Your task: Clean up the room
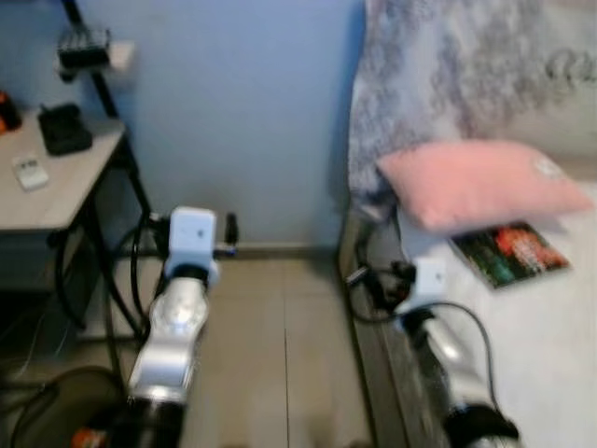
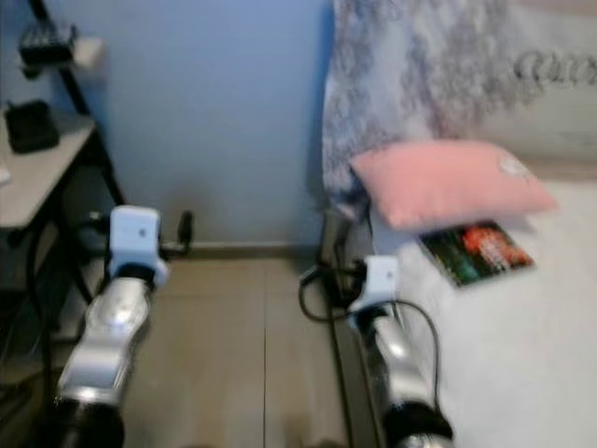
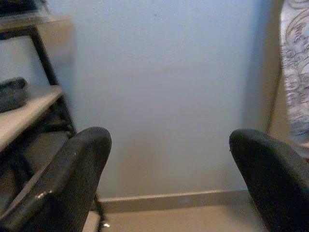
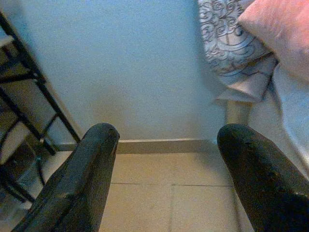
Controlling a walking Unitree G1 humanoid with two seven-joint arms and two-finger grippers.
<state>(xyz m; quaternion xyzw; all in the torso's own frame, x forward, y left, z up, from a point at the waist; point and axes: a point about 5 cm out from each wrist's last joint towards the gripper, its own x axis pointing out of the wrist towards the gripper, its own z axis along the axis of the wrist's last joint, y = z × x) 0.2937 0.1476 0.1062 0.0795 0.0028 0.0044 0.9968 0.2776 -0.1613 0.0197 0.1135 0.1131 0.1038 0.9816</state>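
- Both arms reach forward over the tiled floor (image 1: 280, 327), apparently in a carrying-free travel pose, since nothing is held.
- Left end effector (image 3: 169, 164): fingers spread wide, empty, facing the blue wall (image 1: 242, 112).
- Right end effector (image 4: 169, 164): likewise spread and empty.
- Likely tidying targets: a book (image 1: 509, 254) on the bed (image 1: 522, 355), partly under the pink pillow (image 1: 480, 182); a remote (image 1: 31, 174) on the desk (image 1: 56, 201).

Two silver, glossy metal arms, left arm (image 1: 173, 336) and right arm (image 2: 396, 359), each capped by a pale white boxy wrist block and ringed by a black collar. Black cable looping beside the right wrist. Rounded matte black fingers (image 3: 72, 179) wide apart on both grippers.
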